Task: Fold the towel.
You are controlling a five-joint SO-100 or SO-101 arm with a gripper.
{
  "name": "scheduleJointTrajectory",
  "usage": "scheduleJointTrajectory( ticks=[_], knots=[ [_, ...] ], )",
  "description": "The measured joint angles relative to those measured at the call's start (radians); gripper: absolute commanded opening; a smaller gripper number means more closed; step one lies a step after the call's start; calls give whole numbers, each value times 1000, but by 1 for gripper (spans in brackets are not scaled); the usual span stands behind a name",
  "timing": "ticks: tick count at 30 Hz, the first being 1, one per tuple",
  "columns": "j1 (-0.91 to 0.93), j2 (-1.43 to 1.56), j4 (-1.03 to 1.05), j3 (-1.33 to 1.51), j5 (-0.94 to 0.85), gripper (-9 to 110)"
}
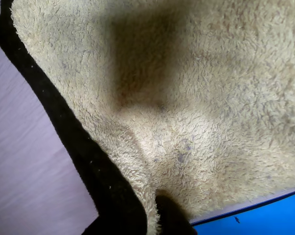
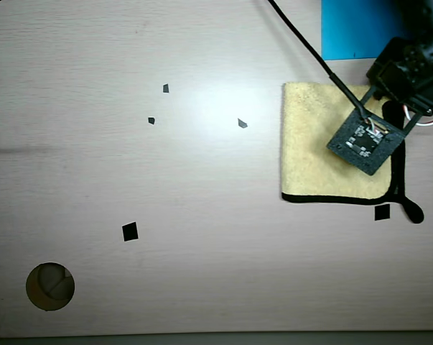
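with its edge between the arm's jaws, the towel [image 2: 309, 154]

The wrist view is filled almost wholly by the towel [image 1: 211, 122], its pale yellow pile fuzzy and close to the lens. A soft dark shadow lies across its upper middle. A few small greyish specks dot the pile near the centre. Black trim [image 1: 74, 147] runs diagonally from the upper left down to the bottom edge, where the cloth creases into a fold. Left of the trim lies the pale worktop [image 1: 25, 161]. A bright blue sheet [image 1: 264, 218] shows at the lower right corner, just clear of the towel's edge.
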Motion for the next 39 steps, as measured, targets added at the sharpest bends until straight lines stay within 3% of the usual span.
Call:
scheduleJointTrajectory(
  ticks=[19, 27, 39],
  knots=[
    [-58, 86, 186, -150, 3, 9],
    [55, 172, 186, -21, 12, 2],
    [201, 279, 184, 238, 44, 2]
  ],
)
